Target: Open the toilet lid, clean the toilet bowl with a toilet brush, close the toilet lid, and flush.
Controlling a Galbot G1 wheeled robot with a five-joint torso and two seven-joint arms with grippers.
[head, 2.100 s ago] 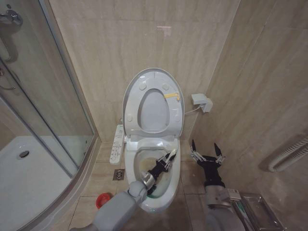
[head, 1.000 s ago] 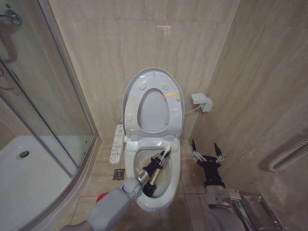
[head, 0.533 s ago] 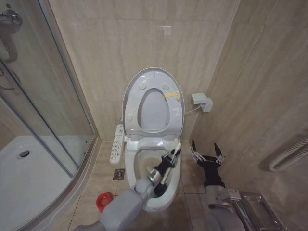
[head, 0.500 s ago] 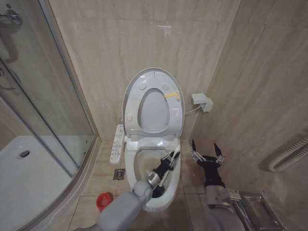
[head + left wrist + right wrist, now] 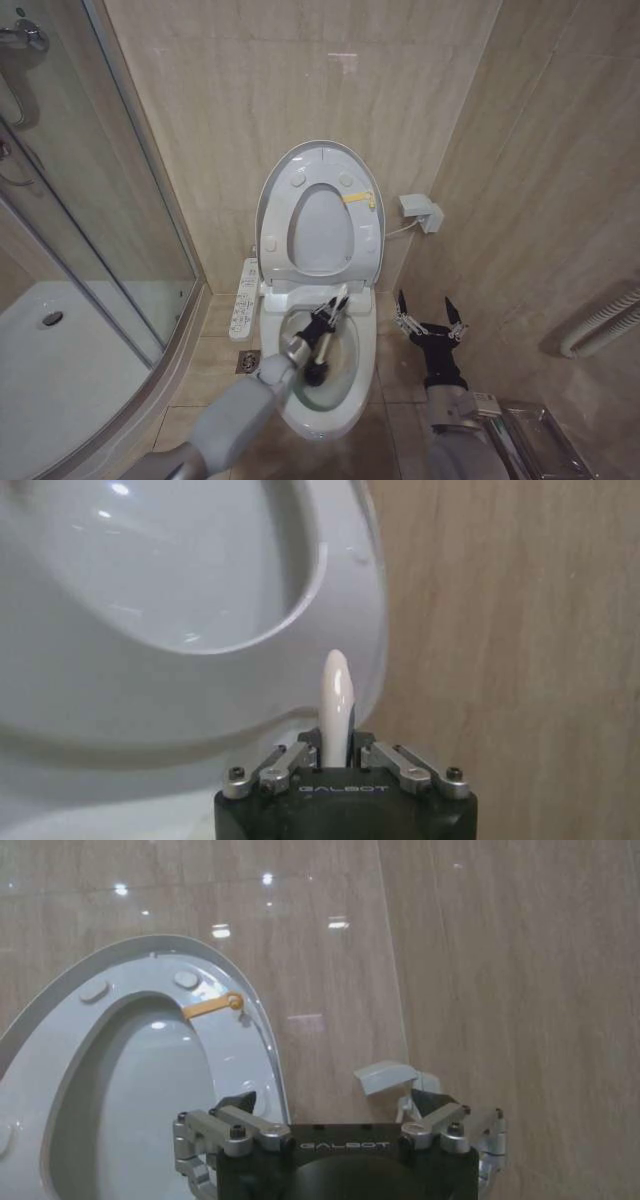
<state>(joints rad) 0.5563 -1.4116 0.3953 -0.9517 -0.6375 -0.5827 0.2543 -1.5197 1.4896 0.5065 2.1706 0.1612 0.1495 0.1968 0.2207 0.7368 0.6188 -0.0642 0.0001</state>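
The toilet lid (image 5: 318,230) stands upright against the wall, with the ring seat and its yellow sticker raised in front of it. Below it the toilet bowl (image 5: 336,392) lies open. My left gripper (image 5: 325,318) is over the rear of the bowl, shut on the white handle of the toilet brush (image 5: 338,298). The dark bristle head (image 5: 315,375) is down inside the basin. In the left wrist view the handle (image 5: 336,694) rises between my closed fingers (image 5: 290,761). My right gripper (image 5: 428,318) hangs open to the right of the toilet, holding nothing. It faces the wall to the right of the raised lid (image 5: 120,1095).
A white control panel (image 5: 243,298) juts from the toilet's left side, with a floor drain (image 5: 247,362) below it. The glass shower enclosure (image 5: 100,210) and its tray (image 5: 60,380) take up the left. A white wall fitting (image 5: 418,211) and a ribbed pipe (image 5: 600,325) are on the right wall.
My left gripper has swept the brush from the bowl's right side toward its rear and left. The right arm has not moved.
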